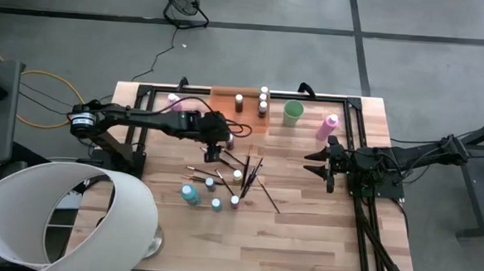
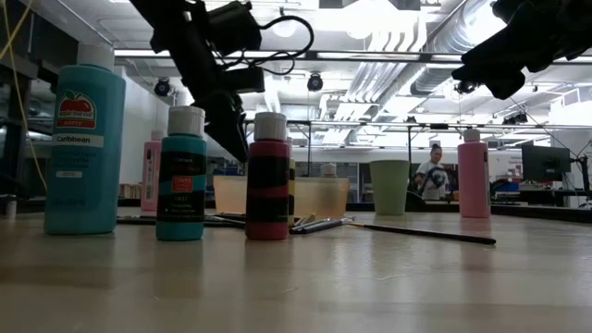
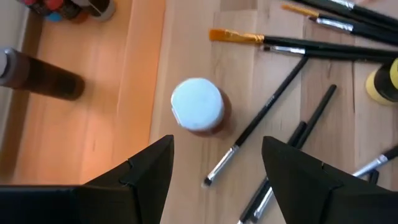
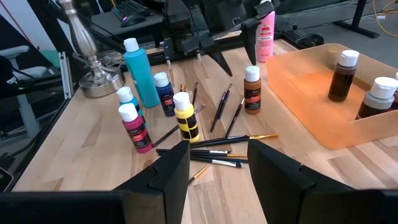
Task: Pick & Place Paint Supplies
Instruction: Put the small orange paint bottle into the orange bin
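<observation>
Left gripper (image 1: 214, 147) sits centre-left in the high view, just beside the orange tray (image 1: 227, 96), fingers spread wide and holding nothing. In the left wrist view a brown bottle with white cap (image 3: 199, 107) stands upright on the wood between and just ahead of the open fingers (image 3: 140, 174), untouched, next to the tray edge. Paintbrushes (image 1: 248, 171) lie scattered across the table middle; several small bottles (image 1: 215, 204) and a tall teal bottle (image 1: 189, 194) stand below them in frame. Four bottles (image 1: 263, 103) already stand in the tray, upper centre. Green cup (image 1: 293, 112) and a pink bottle (image 1: 329, 126) are right of the tray. Right gripper (image 1: 317, 162) waits at centre-right, fingers partly apart, empty.
</observation>
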